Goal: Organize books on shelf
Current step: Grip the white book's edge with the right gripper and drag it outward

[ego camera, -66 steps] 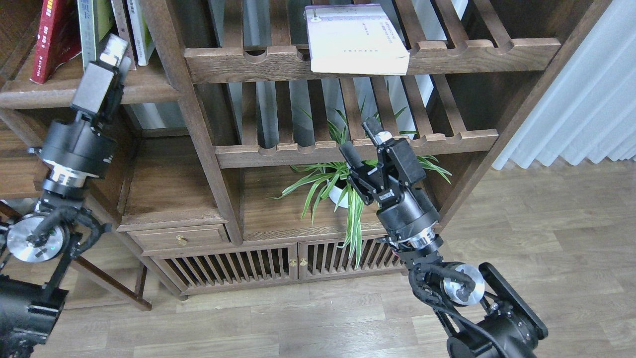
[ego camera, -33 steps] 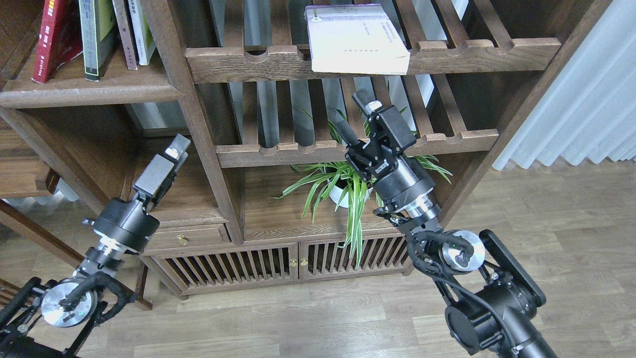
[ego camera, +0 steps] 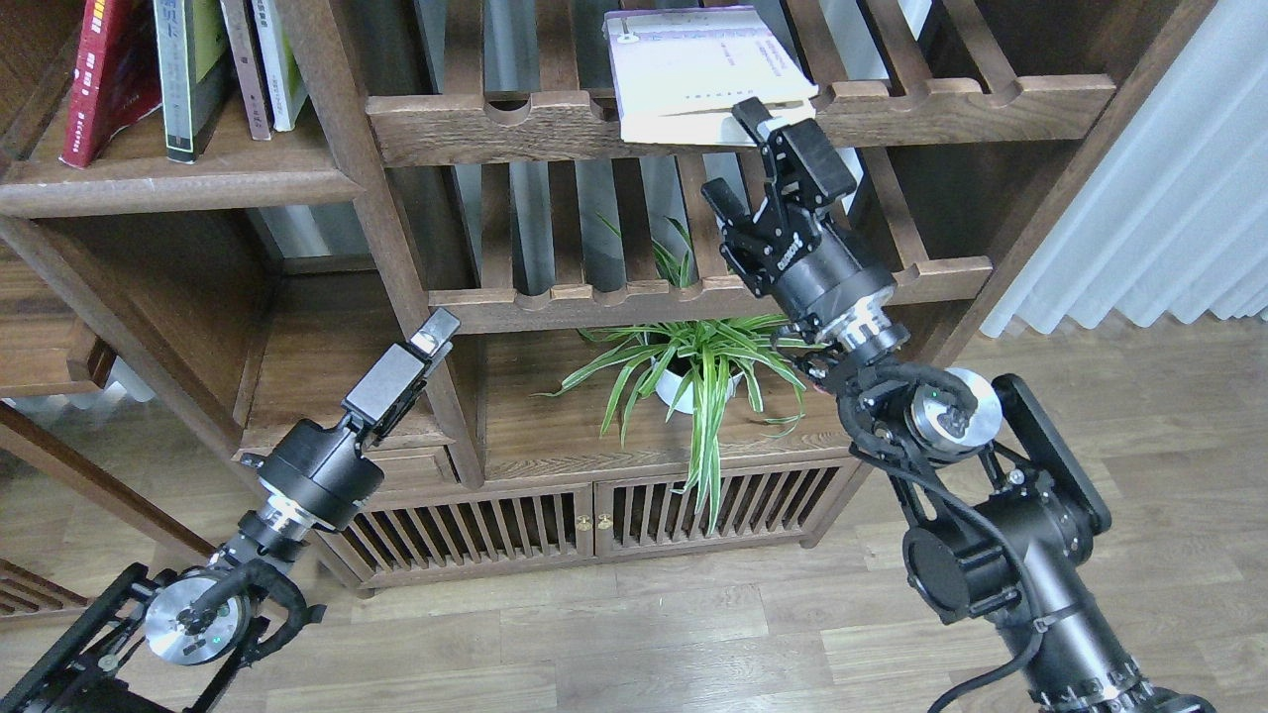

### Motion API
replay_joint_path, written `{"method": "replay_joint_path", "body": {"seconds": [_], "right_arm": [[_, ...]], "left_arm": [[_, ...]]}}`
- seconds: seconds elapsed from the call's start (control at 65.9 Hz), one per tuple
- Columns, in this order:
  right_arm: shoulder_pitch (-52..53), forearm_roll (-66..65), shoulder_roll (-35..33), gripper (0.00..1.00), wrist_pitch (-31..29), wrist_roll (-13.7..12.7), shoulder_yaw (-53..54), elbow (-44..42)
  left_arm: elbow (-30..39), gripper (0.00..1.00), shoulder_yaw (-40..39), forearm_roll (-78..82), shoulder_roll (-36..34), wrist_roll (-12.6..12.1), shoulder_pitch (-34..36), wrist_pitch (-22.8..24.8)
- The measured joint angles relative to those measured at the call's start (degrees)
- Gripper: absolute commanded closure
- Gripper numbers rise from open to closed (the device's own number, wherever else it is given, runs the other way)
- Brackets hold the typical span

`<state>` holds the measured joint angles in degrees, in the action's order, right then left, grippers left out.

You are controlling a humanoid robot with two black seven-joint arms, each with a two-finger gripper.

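Note:
The dark red book (ego camera: 104, 69) and the grey-black book with a yellow-green panel (ego camera: 188, 64) stand on the solid dark-brown shelf (ego camera: 168, 183) at the top left. The white book with a lavender top (ego camera: 693, 69) lies flat on the upper slatted rack and overhangs its front rail. My right gripper (ego camera: 737, 154) is open just below the white book's front edge, with the upper fingertip (ego camera: 750, 111) at that edge. My left gripper (ego camera: 436, 332) is low, in front of the cabinet post and far below the shelf. Its fingers cannot be told apart.
A thin brown book (ego camera: 236, 59) and a white-green book (ego camera: 279, 59) stand to the right of the grey-black one. A potted spider plant (ego camera: 693, 371) sits under the lower slatted rack (ego camera: 693, 292). A vertical post (ego camera: 357, 198) separates shelf and racks. A curtain (ego camera: 1169, 198) hangs at the right.
My left arm has dropped from the shelf down and to the right. My right gripper has risen from the lower rack to the white book's front edge.

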<state>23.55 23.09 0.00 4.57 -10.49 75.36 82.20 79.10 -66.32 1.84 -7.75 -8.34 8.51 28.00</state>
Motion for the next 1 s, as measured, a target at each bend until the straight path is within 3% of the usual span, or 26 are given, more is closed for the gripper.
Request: {"method": "replay_joint_path", "body": {"seconds": [0.197, 0.744, 1.002], "right_arm": [[0.85, 0.03, 0.00, 0.01, 2.54, 0.25, 0.05, -0.11], [-3.60, 0.38, 0.00, 0.01, -2.25, 0.31, -0.79, 2.01], [-0.20, 0.31, 0.00, 0.02, 3.28, 0.31, -0.82, 1.38]], "left_arm": [[0.00, 0.23, -0.36, 0.01, 0.01, -0.01, 0.09, 0.00], [0.00, 0.24, -1.06, 0.01, 0.02, -0.01, 0.40, 0.01], [0.00, 0.23, -1.10, 0.01, 0.21, 0.04, 0.62, 0.01]]}}
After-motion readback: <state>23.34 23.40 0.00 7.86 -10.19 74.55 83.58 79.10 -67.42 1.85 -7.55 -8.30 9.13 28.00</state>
